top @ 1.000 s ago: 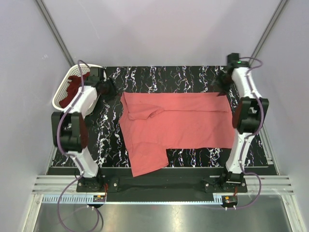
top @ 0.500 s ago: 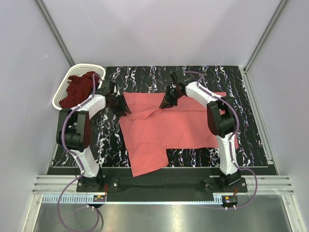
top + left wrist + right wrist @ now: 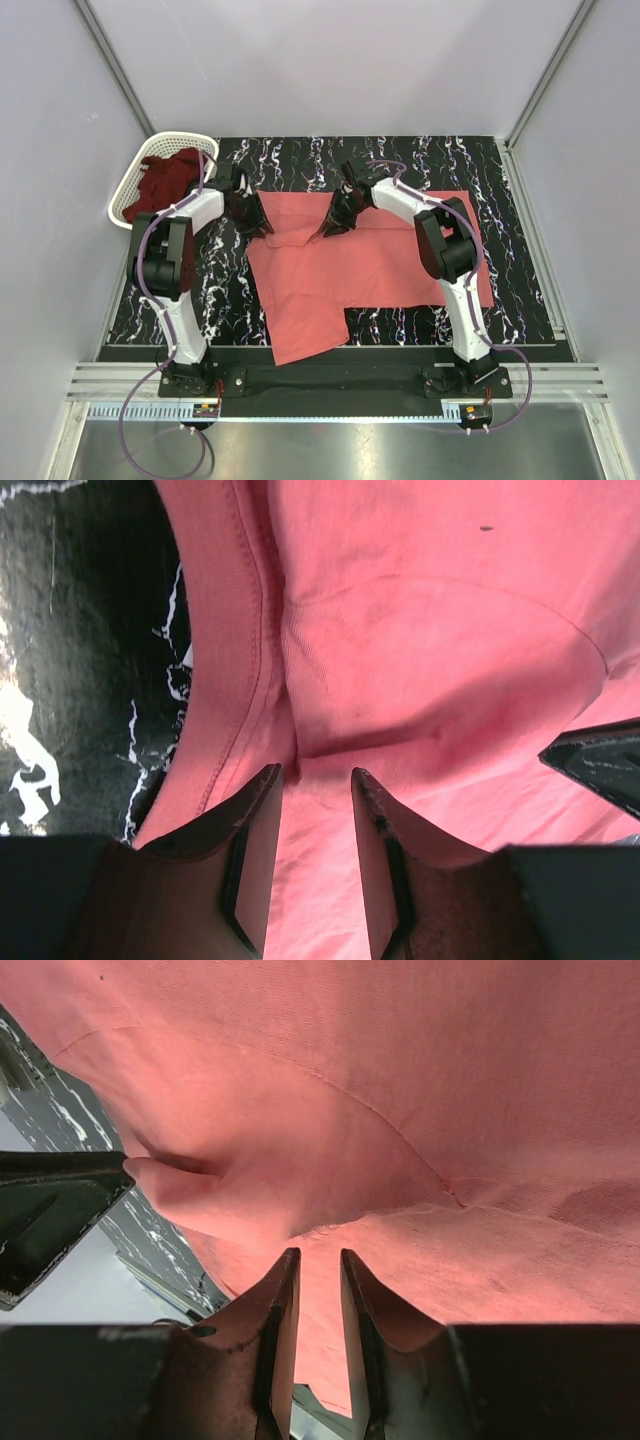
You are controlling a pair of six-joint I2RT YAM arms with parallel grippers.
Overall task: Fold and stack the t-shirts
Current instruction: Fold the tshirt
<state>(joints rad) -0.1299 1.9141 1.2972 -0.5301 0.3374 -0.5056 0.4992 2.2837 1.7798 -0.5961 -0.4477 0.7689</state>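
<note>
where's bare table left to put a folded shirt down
Bare black marbled table shows along the far edge behind the salmon-pink t-shirt, and in the near-right strip in front of it. Crowded: the far left, with the white lattice basket, left pincer and right pincer over the shirt.

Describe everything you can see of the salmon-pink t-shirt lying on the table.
The salmon-pink t-shirt is soft, plain cloth with stitched hems. It lies spread mostly flat on the black marbled table. One part reaches the near edge at the left, and a flap is folded over near its far-left corner. The left tool and the right tool rest on that far side, fingers narrowly apart on the cloth. Whether they pinch it is unclear.
</note>
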